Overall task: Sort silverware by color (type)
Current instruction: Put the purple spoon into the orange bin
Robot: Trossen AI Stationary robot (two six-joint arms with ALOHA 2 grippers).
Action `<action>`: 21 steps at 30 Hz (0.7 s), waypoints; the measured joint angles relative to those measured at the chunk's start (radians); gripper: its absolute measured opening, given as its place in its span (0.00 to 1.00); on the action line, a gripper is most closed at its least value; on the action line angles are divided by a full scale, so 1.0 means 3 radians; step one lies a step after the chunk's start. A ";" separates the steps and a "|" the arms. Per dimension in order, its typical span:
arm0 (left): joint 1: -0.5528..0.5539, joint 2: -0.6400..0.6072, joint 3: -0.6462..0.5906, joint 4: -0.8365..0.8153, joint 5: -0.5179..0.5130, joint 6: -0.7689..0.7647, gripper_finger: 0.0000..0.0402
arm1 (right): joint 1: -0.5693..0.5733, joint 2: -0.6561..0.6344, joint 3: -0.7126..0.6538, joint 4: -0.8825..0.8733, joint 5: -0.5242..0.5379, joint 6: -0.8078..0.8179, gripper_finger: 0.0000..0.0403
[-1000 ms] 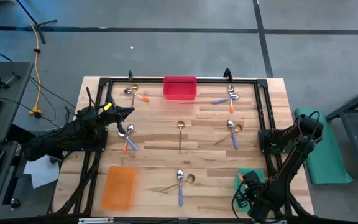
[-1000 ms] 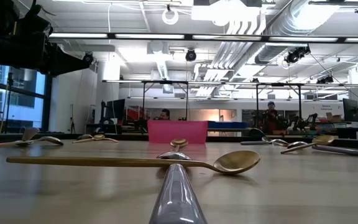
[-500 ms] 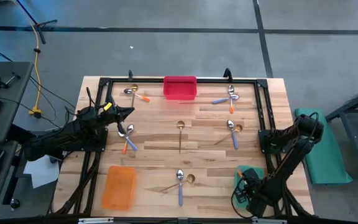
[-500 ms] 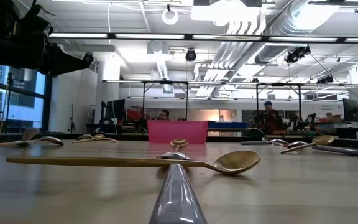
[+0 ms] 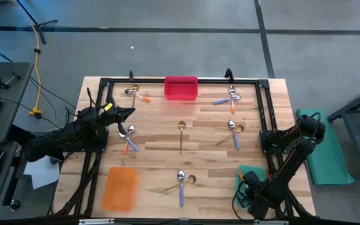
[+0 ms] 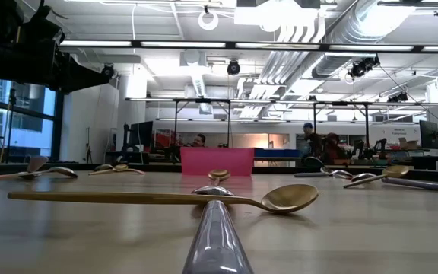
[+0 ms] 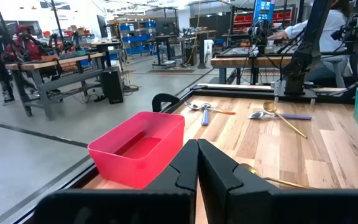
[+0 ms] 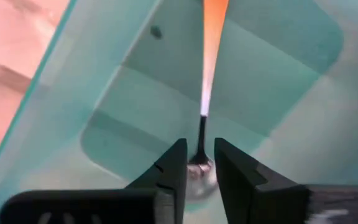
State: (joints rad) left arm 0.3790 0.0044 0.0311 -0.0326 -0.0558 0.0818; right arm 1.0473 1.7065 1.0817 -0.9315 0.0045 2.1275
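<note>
1. Over the teal tray (image 8: 278, 74) at the near right corner, right pincer (image 8: 197, 163) narrowly parted around an orange-handled spoon (image 8: 211, 37), bowl between the fingers
2. Risk, as a judgement: spoon could catch on a finger and land outside the tray
3. Left pincer (image 7: 197, 163) closed and empty, near the pink tray (image 7: 138, 149)
4. Other spoons scattered on the surface (image 5: 155, 125); none obstructing

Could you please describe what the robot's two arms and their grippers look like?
Both arms are dark, almost black, built of jointed segments. The left arm carries a small yellow marking near its wrist. The right arm has dark cables looping at its lower end. The left gripper and right gripper each have two black, angular, tapering fingers.
</note>
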 joint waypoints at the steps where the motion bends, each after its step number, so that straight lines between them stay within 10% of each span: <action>1: 0.0001 0.0001 0.0000 0.0001 0.0001 0.0000 0.00 | 0.0000 0.0000 0.0051 -0.0079 -0.0033 -0.0038 0.18; 6: 0.0001 0.0001 0.0001 0.0000 0.0001 0.0000 0.00 | 0.0001 0.0000 0.0381 -0.0458 0.0044 -0.0421 0.15; 12: 0.0001 0.0001 0.0001 0.0001 0.0000 0.0000 0.00 | -0.0112 0.0000 0.0658 -0.0638 0.1035 -0.1291 0.02; 21: 0.0000 0.0001 0.0001 0.0004 0.0000 0.0000 0.00 | -0.0857 -0.0003 0.0349 0.0396 0.1346 -0.3540 0.00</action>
State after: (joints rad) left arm 0.3791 0.0048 0.0315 -0.0315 -0.0558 0.0818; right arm 0.7902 1.7058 1.1863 -0.8128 0.4085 1.0656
